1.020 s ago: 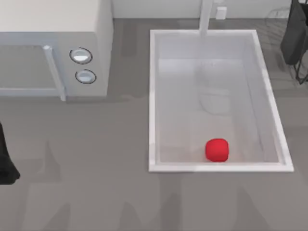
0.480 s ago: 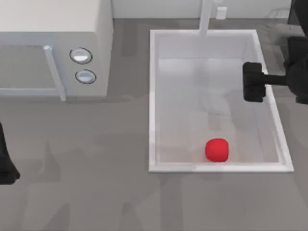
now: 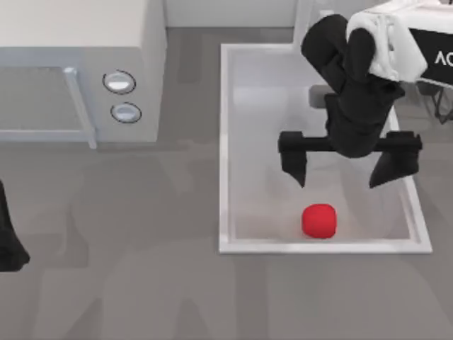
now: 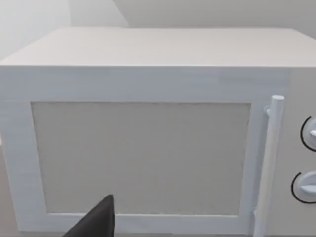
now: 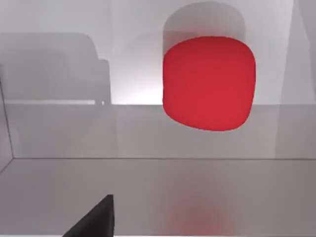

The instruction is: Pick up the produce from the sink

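Reaching: the step in hand, judged as the approach before any grasp.
Left gripper (image 3: 8, 244): parked at the near left edge of the table, well apart from the work.
Produce (image 3: 319, 220): red blob on the sink floor, close to the near wall, right of centre.
Sink (image 3: 224, 149): deep white basin on the right half of the table.
Right gripper (image 3: 349, 168): above the basin just beyond the produce, fingers spread wide, holding nothing.
Advice: bring the open fingers nearer, centre them over the blob, then descend straight, clear of the near wall.
Microwave (image 3: 78, 71): far left, not involved.
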Action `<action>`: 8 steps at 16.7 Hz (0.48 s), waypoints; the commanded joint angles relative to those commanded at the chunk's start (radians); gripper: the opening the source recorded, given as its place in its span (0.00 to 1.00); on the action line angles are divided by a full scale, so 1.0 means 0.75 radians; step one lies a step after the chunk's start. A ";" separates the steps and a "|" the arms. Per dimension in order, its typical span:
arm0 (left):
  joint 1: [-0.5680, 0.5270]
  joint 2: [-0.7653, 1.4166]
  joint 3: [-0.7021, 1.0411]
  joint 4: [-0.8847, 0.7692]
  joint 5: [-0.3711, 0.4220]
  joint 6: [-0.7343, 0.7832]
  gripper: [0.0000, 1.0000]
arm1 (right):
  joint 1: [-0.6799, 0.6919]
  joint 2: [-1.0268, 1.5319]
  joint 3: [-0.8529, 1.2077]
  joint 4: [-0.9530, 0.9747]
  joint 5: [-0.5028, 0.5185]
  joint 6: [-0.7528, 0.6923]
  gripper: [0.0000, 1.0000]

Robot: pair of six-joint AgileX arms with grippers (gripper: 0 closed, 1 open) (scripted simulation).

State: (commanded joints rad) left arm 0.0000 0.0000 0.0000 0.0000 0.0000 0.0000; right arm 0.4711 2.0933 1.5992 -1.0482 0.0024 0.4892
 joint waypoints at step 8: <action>0.000 0.000 0.000 0.000 0.000 0.000 1.00 | 0.005 0.051 0.035 -0.021 0.000 0.011 1.00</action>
State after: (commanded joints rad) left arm 0.0000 0.0000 0.0000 0.0000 0.0000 0.0000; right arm 0.4751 2.1318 1.6255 -1.0639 0.0021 0.4978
